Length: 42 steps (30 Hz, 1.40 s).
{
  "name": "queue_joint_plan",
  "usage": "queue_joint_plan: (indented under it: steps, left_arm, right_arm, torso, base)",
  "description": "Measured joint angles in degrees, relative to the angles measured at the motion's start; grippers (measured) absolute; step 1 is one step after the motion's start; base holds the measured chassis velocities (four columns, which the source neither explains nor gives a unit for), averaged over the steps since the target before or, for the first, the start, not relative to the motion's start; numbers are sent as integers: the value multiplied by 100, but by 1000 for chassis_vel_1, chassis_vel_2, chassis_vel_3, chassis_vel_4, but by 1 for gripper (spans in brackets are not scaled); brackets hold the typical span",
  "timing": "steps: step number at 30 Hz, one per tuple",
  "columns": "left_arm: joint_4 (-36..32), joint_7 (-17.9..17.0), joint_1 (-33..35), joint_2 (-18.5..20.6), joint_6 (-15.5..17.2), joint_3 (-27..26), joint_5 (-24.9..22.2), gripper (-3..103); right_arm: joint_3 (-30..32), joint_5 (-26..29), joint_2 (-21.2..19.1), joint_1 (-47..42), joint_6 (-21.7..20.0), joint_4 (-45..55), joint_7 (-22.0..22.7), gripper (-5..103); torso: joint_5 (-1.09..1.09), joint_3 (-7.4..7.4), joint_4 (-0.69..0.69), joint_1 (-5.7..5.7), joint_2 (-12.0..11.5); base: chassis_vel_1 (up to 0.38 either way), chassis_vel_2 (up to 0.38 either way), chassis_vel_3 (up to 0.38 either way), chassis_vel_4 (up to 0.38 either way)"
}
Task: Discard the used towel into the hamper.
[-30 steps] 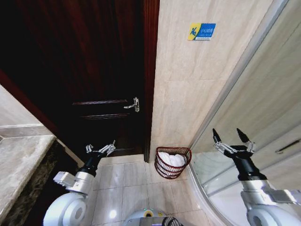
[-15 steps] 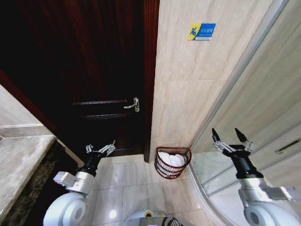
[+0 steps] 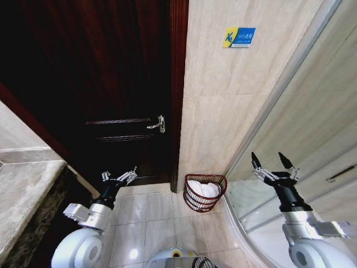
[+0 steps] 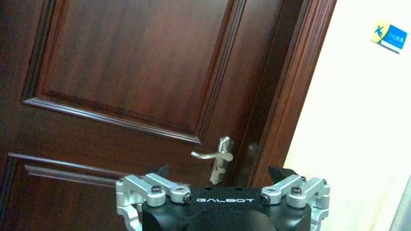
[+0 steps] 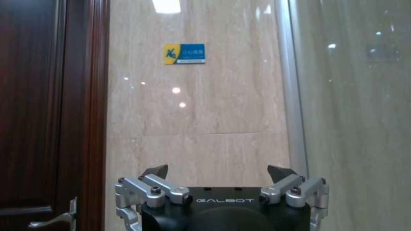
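Right gripper point(image 3: 273, 163) raised near the glass shower wall point(image 3: 312, 134), fingers spread wide, holding nothing, pointing up at the tiled wall point(image 3: 223, 106). Left gripper point(image 3: 118, 176) low by the dark wood door point(image 3: 100, 84), also wide and empty, aimed toward the door handle point(image 3: 158, 124). Hamper point(image 3: 204, 193) sits on the tile floor point(image 3: 150, 218) in the corner between door frame and shower glass, white towel point(image 3: 204, 189) inside it. Blue sign point(image 3: 239, 37) high on the wall.
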Motion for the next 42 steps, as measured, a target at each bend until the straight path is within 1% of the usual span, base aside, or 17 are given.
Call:
queue_joint_plan:
  steps: [18, 42]
  left_arm:
    - [0, 0, 0, 0, 0, 0, 0, 100]
    - [0, 0, 0, 0, 0, 0, 0, 100]
  right_arm:
    - [-1, -6, 0, 0, 1, -5, -2, 100]
    - [-1, -6, 0, 1, 1, -7, -3, 100]
  torso:
    - [0, 0, 0, 0, 0]
    - [0, 0, -1, 0, 0]
  base:
    - [-59, -60, -55, -60]
    - [-123, -122, -122, -121]
